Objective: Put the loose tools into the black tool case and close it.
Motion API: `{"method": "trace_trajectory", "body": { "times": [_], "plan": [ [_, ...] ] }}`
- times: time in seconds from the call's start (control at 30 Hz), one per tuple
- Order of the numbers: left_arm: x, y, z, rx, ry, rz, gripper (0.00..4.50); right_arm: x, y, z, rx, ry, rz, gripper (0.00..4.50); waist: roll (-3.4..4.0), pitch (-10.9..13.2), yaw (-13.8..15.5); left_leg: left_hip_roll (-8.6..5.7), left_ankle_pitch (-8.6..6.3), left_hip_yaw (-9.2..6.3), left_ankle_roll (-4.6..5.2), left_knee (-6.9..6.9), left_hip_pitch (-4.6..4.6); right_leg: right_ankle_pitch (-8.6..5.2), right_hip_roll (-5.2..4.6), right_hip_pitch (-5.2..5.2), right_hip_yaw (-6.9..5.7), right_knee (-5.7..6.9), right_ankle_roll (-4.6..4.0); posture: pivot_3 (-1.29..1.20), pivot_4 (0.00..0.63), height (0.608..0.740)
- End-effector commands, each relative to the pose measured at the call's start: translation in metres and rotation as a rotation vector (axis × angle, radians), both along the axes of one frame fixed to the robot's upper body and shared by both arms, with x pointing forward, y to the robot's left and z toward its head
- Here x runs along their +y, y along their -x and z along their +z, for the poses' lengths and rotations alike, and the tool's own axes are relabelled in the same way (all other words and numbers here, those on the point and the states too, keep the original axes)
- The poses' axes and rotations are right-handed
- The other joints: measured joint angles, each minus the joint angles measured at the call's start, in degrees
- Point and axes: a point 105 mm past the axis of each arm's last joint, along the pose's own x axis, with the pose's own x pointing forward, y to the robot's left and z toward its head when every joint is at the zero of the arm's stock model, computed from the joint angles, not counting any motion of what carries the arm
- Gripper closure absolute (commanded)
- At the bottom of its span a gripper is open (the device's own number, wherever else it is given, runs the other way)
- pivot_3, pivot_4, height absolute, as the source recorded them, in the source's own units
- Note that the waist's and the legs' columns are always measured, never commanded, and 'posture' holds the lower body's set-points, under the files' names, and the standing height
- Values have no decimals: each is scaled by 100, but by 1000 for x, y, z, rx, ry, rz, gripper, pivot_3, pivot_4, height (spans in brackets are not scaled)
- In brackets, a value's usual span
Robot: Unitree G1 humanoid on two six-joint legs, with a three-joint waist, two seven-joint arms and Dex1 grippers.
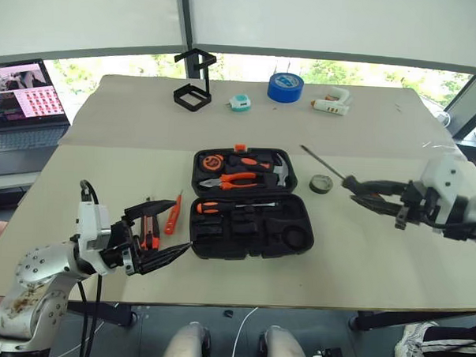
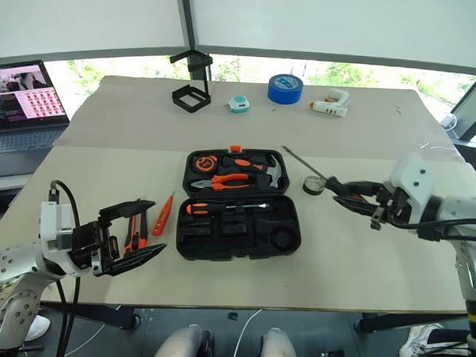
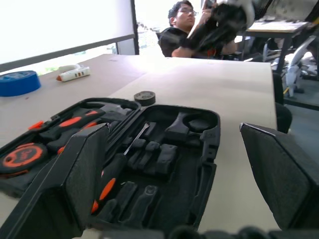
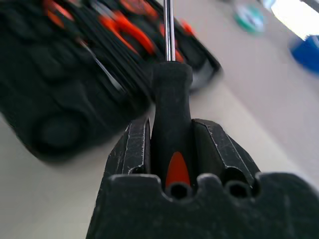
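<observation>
The black tool case (image 1: 287, 236) lies open at the table's middle, with pliers, a hammer and one screwdriver (image 1: 225, 207) in its slots. To its right my right gripper (image 1: 355, 191) is shut on the handle of a second screwdriver (image 4: 172, 94), held above the table with its shaft (image 1: 322, 162) pointing back and left. A small dark tape roll (image 1: 321, 183) lies by the case's right edge. My left gripper (image 1: 179, 227) stands open just left of the case. An orange-black utility knife (image 2: 131, 239) and an orange tester pen (image 1: 173, 214) lie beside it.
At the back of the table stand a black wire-frame stand (image 1: 195, 86), a teal tape measure (image 1: 240, 103), a big blue tape roll (image 1: 285, 87) and a white glue gun (image 1: 332, 103). A laptop (image 1: 24, 106) sits off to the left. A person (image 3: 182, 22) sits beyond the table's right side.
</observation>
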Motion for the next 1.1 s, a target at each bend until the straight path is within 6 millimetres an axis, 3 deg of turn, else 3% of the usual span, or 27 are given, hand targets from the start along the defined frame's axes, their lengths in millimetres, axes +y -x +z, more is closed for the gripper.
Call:
{"method": "trace_trajectory", "body": {
  "times": [0.03,0.17,0.27,0.6,0.83,0.97,1.03,1.1],
  "plan": [
    [10,3,0,-21,-11,77,0,35,-10,-14,51,143,140,3544,-11,7,16,6,1,3,-2,0,-2,2,3,-4,0,-1,-5,0,150,740],
    [20,6,-9,15,-1,144,0,75,-38,-33,43,316,237,3544,-17,11,41,17,5,22,-10,1,-20,13,5,-40,6,3,-23,0,150,740],
    [21,6,-10,20,-7,158,0,89,-50,-46,70,401,261,3544,-18,12,100,18,11,24,-19,2,-55,16,8,-80,5,15,-26,0,150,740],
    [21,8,-11,12,-6,180,0,87,-55,-61,115,521,314,3544,-17,12,102,28,9,31,-22,1,-65,21,10,-88,0,11,-34,0,150,740],
    [15,6,-8,6,-2,176,0,99,-56,-63,148,444,285,3544,-17,12,60,33,8,31,-24,0,-64,23,15,-89,0,12,-37,0,150,740],
    [12,5,-7,3,1,167,0,96,-57,-67,139,471,280,3544,-16,12,38,38,7,31,-26,0,-62,25,21,-89,0,13,-40,0,150,740],
    [11,4,-7,4,2,165,0,94,-57,-65,114,475,291,2535,-16,12,37,39,7,31,-27,-1,-62,25,22,-90,0,13,-40,0,150,740],
    [11,5,-6,4,3,164,0,95,-56,-55,77,450,321,1978,-16,12,37,39,7,31,-27,-1,-62,25,22,-90,0,13,-40,0,150,740]
  ]
}}
